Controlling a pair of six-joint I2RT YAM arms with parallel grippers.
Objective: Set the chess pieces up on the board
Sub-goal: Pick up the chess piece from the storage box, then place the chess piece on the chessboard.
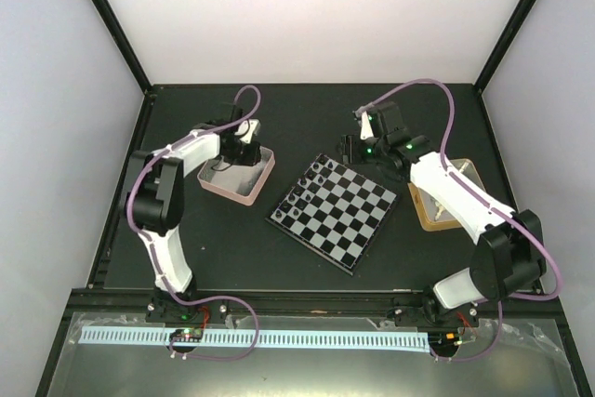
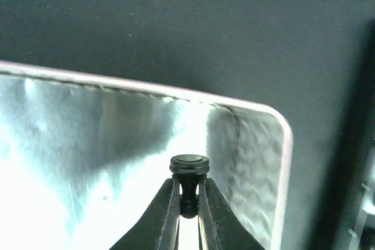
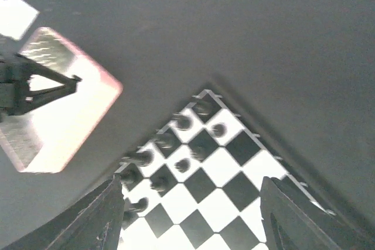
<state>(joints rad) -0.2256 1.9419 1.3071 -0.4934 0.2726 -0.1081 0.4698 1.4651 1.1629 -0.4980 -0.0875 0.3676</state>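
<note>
The board (image 1: 349, 216) lies in the middle of the table, turned diamond-wise. Several black chess pieces (image 1: 311, 178) stand along its far-left edge; they also show in the right wrist view (image 3: 176, 122). My left gripper (image 2: 188, 184) is shut on a black pawn (image 2: 188, 165), held by the stem with its round base pointing away, inside the pink-rimmed tin (image 2: 252, 139). In the top view the left gripper (image 1: 242, 157) is over that tin (image 1: 265, 178). My right gripper (image 3: 192, 187) is open and empty above the board (image 3: 225, 182), near its far corner (image 1: 358, 146). Pale pieces show in the tan-rimmed tin on the right.
A second tin (image 1: 465, 172) with a tan rim sits right of the board, mostly hidden under my right arm. The pink-rimmed tin (image 3: 88, 106) shows left of the board in the right wrist view. Black frame posts stand at the table's far corners.
</note>
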